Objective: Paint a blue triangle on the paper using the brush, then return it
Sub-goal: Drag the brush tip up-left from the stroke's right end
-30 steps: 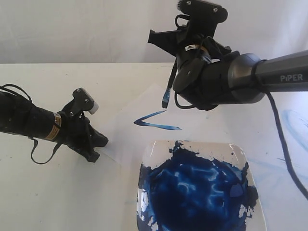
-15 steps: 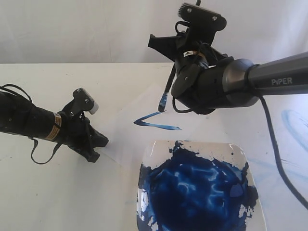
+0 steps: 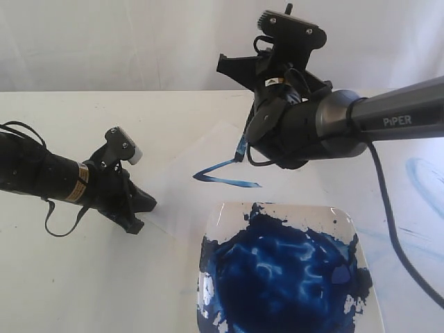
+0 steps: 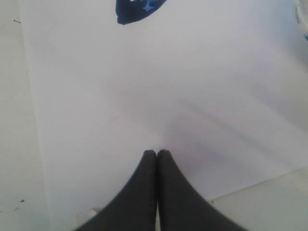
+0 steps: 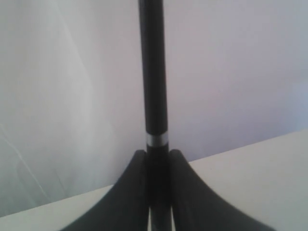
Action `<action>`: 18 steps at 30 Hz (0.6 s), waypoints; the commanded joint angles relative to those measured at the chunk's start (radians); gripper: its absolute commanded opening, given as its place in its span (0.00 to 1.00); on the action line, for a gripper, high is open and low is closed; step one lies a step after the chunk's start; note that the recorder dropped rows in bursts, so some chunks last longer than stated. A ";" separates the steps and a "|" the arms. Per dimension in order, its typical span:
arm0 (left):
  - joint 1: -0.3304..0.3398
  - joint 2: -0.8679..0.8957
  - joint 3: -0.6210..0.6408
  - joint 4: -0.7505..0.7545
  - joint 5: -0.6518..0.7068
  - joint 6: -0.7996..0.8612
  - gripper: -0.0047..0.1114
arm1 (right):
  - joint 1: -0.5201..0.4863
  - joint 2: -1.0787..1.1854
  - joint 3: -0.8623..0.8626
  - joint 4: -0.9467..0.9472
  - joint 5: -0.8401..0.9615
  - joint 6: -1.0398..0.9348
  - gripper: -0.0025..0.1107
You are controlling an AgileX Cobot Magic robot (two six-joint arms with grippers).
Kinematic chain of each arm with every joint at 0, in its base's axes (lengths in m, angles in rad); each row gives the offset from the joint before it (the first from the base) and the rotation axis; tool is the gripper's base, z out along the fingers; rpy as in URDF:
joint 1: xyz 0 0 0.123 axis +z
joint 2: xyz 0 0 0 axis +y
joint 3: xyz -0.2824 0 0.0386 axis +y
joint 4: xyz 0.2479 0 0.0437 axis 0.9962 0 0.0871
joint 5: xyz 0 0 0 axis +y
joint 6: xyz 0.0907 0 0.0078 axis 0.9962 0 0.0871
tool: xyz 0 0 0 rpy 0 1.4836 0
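Lowered since the earlier frames, the brush (image 3: 242, 143) is now being brought down so that its blue tip is meeting the upper end of the stroke on the paper (image 3: 182, 173); whether it is actually touching cannot be told.

In the exterior view, the brush is being held nearly upright by the right gripper (image 3: 258, 104), at centre right above the paper. The blue triangle (image 3: 223, 174) is being left unfinished: only two strokes forming a flat, open wedge are showing at the paper's near right part. A white dish (image 3: 343, 220) smeared with dark blue paint is sitting at the near right, just beside the strokes. The left gripper (image 3: 136, 210) is being rested at the paper's near left edge, well apart from the brush.

In the left wrist view, the left gripper (image 4: 157, 154) is being kept over the white paper (image 4: 144, 86), its two black fingers pressed together with nothing between them. A dark blue patch (image 4: 137, 8) is showing at the frame's edge.

In the right wrist view, the right gripper (image 5: 157, 156) is being kept clamped on the brush (image 5: 153, 72), the black handle being pinched between the two fingers, its thin metal ring showing just beyond their tips.
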 commanded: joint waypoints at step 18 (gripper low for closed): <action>-0.004 0.002 0.000 0.015 -0.019 -0.001 0.04 | 0.051 -0.083 -0.002 0.392 -0.030 -0.322 0.02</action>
